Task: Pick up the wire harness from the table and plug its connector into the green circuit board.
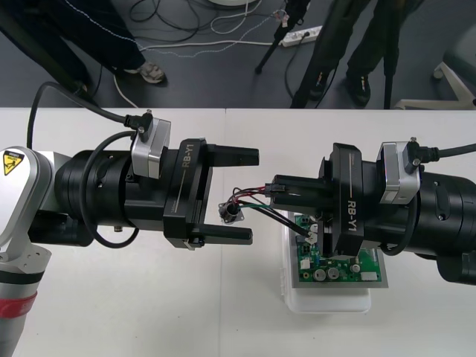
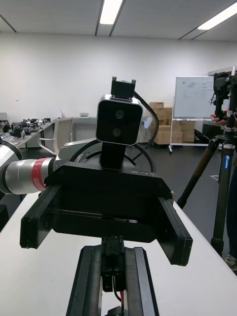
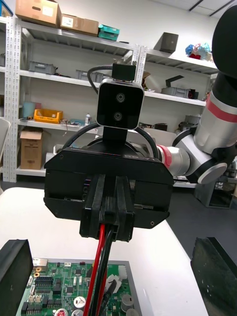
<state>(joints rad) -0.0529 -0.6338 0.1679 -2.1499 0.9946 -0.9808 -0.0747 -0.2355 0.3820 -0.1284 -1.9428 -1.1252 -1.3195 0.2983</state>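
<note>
Over the green board (image 1: 338,268), harness (image 3: 96,256) is clamped in right pincer (image 1: 277,192), wires hung down for aiming; left pincer (image 1: 253,196) is wide open near the socket (image 1: 229,213), prob. to steady it.

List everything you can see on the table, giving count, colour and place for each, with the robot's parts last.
table: one, light, under everything.
base: one, white, on the table on the robot's right.
circuit board: one, green, on the base.
wire harness: one, red, black and green wires, running from the right gripper towards the left gripper and down to the circuit board.
socket: one, metal, on the harness's end, between the left gripper's fingers as seen from above.
left gripper: one, black, open, facing the right gripper.
right gripper: one, black, shut on the wire harness, over the circuit board.
</note>
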